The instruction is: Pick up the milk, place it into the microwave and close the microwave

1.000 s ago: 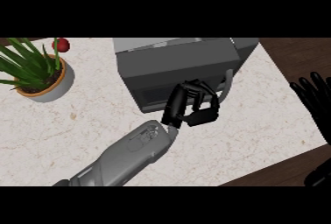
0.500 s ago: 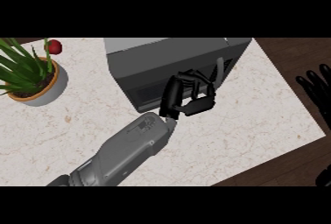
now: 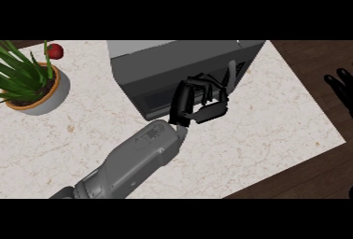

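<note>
Here, a pale marble-patterned counter (image 3: pixel 262 135) carries a grey box-shaped microwave (image 3: pixel 172 58), its dark front touched by the robot's left hand (image 3: pixel 200 100), fingers clenched. The milk is unseen, perhaps hidden in that fist or inside. A potted green plant (image 3: pixel 27 77) stands far to its left; the right hand (image 3: pixel 341 86) rests open far right. Curled knuckles could snag on the microwave's front and shove it.

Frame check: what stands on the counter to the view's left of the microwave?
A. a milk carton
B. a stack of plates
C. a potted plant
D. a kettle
C: a potted plant with long green leaves stands on the counter left of the microwave, whose front the left robot hand is at.
</note>
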{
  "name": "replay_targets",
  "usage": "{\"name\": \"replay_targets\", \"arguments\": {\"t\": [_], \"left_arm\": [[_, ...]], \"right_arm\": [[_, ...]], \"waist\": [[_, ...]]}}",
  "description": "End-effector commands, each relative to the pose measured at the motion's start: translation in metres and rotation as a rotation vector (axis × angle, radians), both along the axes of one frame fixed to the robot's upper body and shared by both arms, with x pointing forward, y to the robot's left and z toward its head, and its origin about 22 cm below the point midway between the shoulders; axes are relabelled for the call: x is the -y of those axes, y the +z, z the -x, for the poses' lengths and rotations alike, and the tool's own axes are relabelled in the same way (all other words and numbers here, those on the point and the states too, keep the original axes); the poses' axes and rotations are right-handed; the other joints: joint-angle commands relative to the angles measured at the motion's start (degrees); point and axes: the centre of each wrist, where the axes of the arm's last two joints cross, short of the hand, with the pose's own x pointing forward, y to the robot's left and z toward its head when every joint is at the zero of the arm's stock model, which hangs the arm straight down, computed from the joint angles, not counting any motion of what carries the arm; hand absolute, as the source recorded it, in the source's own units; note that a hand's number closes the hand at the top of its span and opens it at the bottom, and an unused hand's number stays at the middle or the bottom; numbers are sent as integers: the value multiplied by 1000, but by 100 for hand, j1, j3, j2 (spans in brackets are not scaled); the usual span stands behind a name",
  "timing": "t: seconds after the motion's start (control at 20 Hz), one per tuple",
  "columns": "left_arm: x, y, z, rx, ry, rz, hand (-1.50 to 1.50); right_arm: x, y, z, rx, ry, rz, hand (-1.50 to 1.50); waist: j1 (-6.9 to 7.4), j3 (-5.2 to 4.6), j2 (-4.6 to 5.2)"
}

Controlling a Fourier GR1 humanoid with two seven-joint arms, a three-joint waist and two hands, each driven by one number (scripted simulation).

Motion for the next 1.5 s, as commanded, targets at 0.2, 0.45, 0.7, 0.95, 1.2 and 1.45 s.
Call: {"name": "replay_targets", "arguments": {"t": [0.2,0.45,0.7,0.95,1.2,1.45], "left_arm": [[-5,9,-19,18,45,26,150],[-5,6,-20,23,50,25,150],[-3,9,-21,44,47,33,150],[-5,4,-20,47,58,41,150],[-5,3,-21,64,61,46,150],[-4,5,-22,56,62,50,150]], "right_arm": [[3,10,0,-1,9,-5,-150],[6,19,-3,12,3,-17,-150],[5,19,-2,-12,20,-6,-150],[8,31,-4,9,9,-6,-150],[13,35,-4,1,9,-1,-150],[5,43,-6,18,80,0,-150]], "waist": [[-101,-6,81],[-49,-1,85],[-101,5,88],[-100,-1,111],[-116,5,121],[-114,7,112]]}}
